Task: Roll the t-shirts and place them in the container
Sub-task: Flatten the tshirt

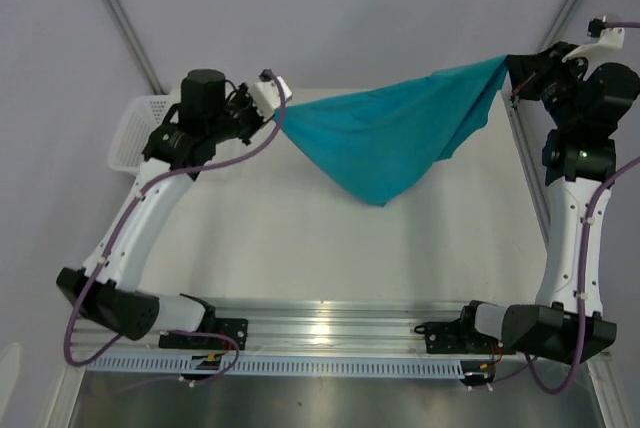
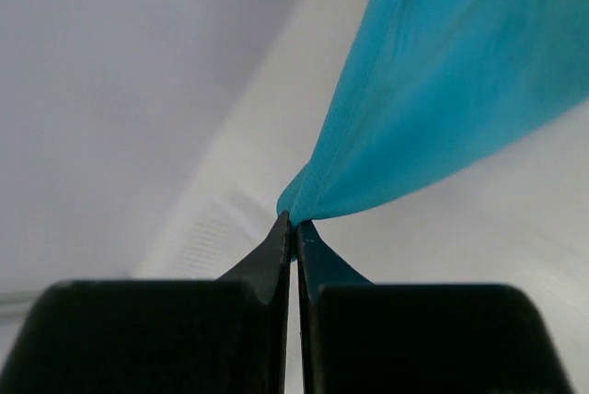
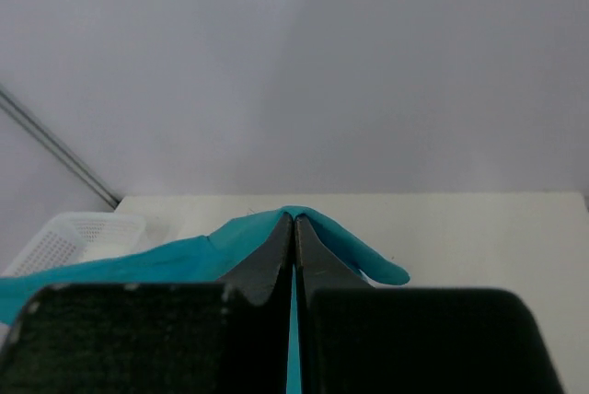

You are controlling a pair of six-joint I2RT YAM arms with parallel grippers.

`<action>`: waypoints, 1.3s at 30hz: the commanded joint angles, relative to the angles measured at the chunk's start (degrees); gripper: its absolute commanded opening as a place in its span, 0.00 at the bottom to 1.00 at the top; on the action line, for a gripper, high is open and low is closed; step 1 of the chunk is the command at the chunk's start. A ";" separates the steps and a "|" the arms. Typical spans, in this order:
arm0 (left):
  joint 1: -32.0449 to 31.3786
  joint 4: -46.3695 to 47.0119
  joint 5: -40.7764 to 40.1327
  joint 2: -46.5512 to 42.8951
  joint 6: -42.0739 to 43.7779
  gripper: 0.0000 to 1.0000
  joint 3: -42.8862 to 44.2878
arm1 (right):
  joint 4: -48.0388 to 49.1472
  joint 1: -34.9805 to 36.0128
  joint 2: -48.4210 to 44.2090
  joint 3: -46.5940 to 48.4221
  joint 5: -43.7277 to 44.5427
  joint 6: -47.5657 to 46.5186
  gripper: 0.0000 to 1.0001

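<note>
Spanning the gap over the white counter (image 1: 300, 238), the teal cloth (image 1: 390, 133) hangs slung between the two sets of jaws, its lowest fold sagging midway, possibly clear of the surface. A white mesh basket (image 1: 135, 128) sits outboard of the left jaws. Left jaws pinch one bunched corner tight; right jaws pinch the opposite edge.

Two robot arms, the left arm (image 1: 135, 223) and the right arm (image 1: 572, 238), with smooth white shells, black joints and bases, purple cables (image 1: 68, 338) tied alongside, and black tapered pincer fingers (image 2: 265, 267).
</note>
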 commanded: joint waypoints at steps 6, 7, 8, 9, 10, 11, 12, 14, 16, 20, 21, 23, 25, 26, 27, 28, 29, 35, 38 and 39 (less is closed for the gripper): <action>7.49 34.63 27.09 -23.54 25.67 0.00 -31.01 | 8.66 -0.48 -10.48 -3.25 -13.77 -5.18 0.00; 7.50 32.81 32.36 -24.18 25.06 0.01 -31.28 | 8.85 -0.48 -11.70 -4.30 -13.51 -5.18 0.00; 7.50 31.66 34.85 -24.62 24.62 0.01 -31.28 | 8.77 -0.48 -12.24 -5.97 -12.81 -5.18 0.00; 7.41 30.78 36.87 -25.06 24.18 0.01 -31.37 | 7.98 -0.48 -12.68 -6.68 -12.89 -5.44 0.00; 7.41 30.25 40.11 -25.93 23.74 0.01 -32.42 | 7.37 -0.48 -13.20 -7.38 -12.98 -5.62 0.00; 7.41 29.55 41.71 -26.29 25.04 0.00 -33.56 | 6.92 -0.48 -13.56 -8.78 -12.98 -5.62 0.00; 7.41 28.49 42.95 -26.81 26.79 0.00 -34.18 | 6.05 -0.48 -14.00 -9.67 -12.98 -5.70 0.00; 7.41 23.15 45.59 -27.52 30.93 0.01 -34.97 | 5.17 -0.48 -15.84 -11.51 -12.72 -6.06 0.00; 7.41 15.79 47.08 -27.70 34.35 0.01 -34.28 | 2.19 -0.48 -17.85 -13.71 -12.19 -7.55 0.00; 7.41 15.19 46.83 -28.14 36.31 0.01 -36.03 | 0.50 -0.39 -19.54 -17.06 -11.31 -8.78 0.00; 7.41 15.82 46.39 -27.96 36.13 0.01 -36.29 | 0.85 -0.39 -19.36 -17.58 -11.14 -8.78 0.00; 7.41 17.66 45.16 -26.39 35.61 0.01 -35.95 | 1.64 -0.39 -18.40 -17.50 -11.05 -8.34 0.00; 7.41 19.25 42.79 -24.89 34.11 0.01 -35.24 | 4.18 -0.39 -15.51 -17.06 -10.35 -6.86 0.00; 7.41 20.39 41.91 -22.80 33.76 0.01 -34.72 | 7.76 -0.39 -14.28 -16.80 -10.09 -6.07 0.00; 7.50 23.62 39.73 -21.56 31.93 0.01 -34.19 | 9.89 -0.39 -11.39 -16.71 -9.74 -5.10 0.00; 7.50 25.30 38.40 -19.81 30.78 0.01 -33.58 | 13.30 -0.39 -9.54 -15.75 -8.86 -2.92 0.00; 7.94 27.49 35.86 -15.44 28.42 0.01 -29.83 | 18.21 -0.30 -4.99 -14.61 -8.24 -1.85 0.00; 10.66 33.49 22.94 6.10 20.32 0.01 -4.26 | 27.21 4.34 19.10 13.61 -2.44 0.97 0.00; 11.98 30.96 14.94 19.91 16.10 0.01 19.47 | 22.78 4.80 34.91 38.87 -0.25 2.29 0.00; 12.16 29.81 13.62 23.07 14.87 0.01 24.56 | 20.04 4.53 38.96 46.50 0.63 3.16 0.00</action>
